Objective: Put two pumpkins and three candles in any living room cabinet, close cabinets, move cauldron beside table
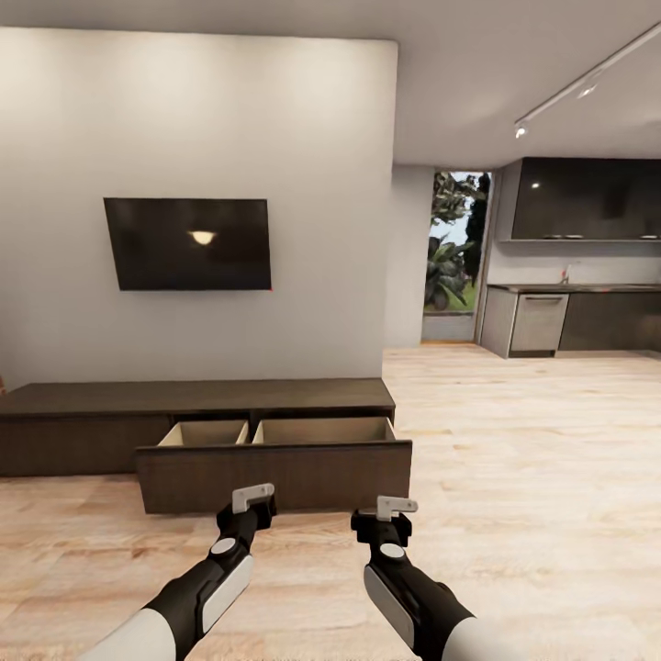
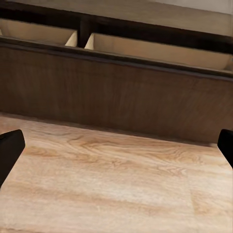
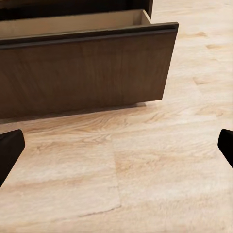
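The cabinet (image 1: 193,404) is in the lower left and middle of the head view, low and dark brown, against the white wall under a black television (image 1: 187,244). Its wide pull-out front (image 1: 274,476) is drawn out over the wooden floor (image 1: 532,431). Behind the front there are two pale compartments side by side, and what can be seen of their inside has nothing in it.

The left pincer (image 1: 252,497) hangs at the bottom of the frame, just in front of the drawn-out front and not touching it. The right pincer (image 1: 396,505) hangs beside it, near the right end of that front. In each wrist view the two dark fingertips (image 2: 9,145) (image 3: 9,148) stand far apart at the frame edges, with bare floor between them, so both pincers are released and hold nothing.

A kitchen counter (image 1: 574,289) with dark cupboards is in the far right of the head view.
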Robot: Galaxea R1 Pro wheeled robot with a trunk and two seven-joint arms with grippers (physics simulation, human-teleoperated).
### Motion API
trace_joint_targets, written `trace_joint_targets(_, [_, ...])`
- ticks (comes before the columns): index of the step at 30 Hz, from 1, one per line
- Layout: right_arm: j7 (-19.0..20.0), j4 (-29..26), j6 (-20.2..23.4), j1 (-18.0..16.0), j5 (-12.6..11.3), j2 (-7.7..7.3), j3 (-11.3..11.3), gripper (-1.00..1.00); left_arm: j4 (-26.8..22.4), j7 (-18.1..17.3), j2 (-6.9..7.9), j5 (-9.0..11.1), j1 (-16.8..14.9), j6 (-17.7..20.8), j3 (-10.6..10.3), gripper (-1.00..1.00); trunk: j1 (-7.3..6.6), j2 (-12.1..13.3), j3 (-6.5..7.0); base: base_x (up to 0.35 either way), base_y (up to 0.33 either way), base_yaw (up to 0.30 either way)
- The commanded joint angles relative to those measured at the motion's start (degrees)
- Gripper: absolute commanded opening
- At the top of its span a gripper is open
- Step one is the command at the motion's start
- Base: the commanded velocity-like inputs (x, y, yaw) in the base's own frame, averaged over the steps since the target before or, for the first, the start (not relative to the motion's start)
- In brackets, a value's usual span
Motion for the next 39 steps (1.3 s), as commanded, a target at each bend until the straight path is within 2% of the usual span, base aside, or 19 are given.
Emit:
trace_joint_targets(1, [-0.45,-0.02,0.14,-0.07,-0.46,0.02,0.44,1.00,-0.03,0.35,0.09,0.19,-0.07,-0.68,-0.47,1.00,0.22,-0.45,-0.25,0.000,0.000,0.000])
trace_joint_targets(14, [-0.44,-0.07,0.07,-0.07,-0.03,-0.01,0.89,1.00,0.14,0.09,0.26,-0.24,-0.05,-0.92,-0.54,1.00,3.07,-5.66,-2.59,0.000,0.000,0.000])
trace_joint_targets(17, [-0.42,-0.08,0.04,-0.04,0.69,-0.04,1.31,1.00,0.13,-0.55,0.48,-0.30,-0.02,-0.95,-0.77,1.00,3.73,-6.87,-3.12,0.000,0.000,0.000])
trace_joint_targets(20, [-0.41,-0.06,0.03,-0.01,2.10,-0.07,2.01,1.00,0.11,-2.71,0.97,-0.42,0.00,-0.95,-1.28,1.00,4.39,-8.07,-3.66,0.000,0.000,0.000])
trace_joint_targets(23, [-0.38,-0.07,0.02,0.04,2.81,-0.09,2.43,1.00,0.11,-4.41,1.58,-1.32,0.01,-0.94,-1.52,1.00,5.05,-9.27,-4.20,0.000,0.000,0.000])
trace_joint_targets(31, [-0.37,-0.65,0.01,0.72,3.45,-0.03,3.94,1.00,0.17,-5.57,1.98,-5.20,0.08,-0.94,-1.64,1.00,6.81,-12.48,-5.64,0.000,0.000,0.000])
trace_joint_targets(34, [0.13,-0.82,0.04,0.74,3.51,0.03,4.63,1.00,0.22,-5.67,1.96,-5.66,0.09,-0.92,-1.63,1.00,7.47,-13.68,-6.18,0.000,0.000,0.000])
trace_joint_targets(39, [3.53,-1.75,0.33,0.34,3.67,0.38,5.11,1.00,0.21,-5.72,1.91,-5.98,0.10,-0.81,-1.63,1.00,8.56,-15.69,-7.07,0.000,0.000,0.000])
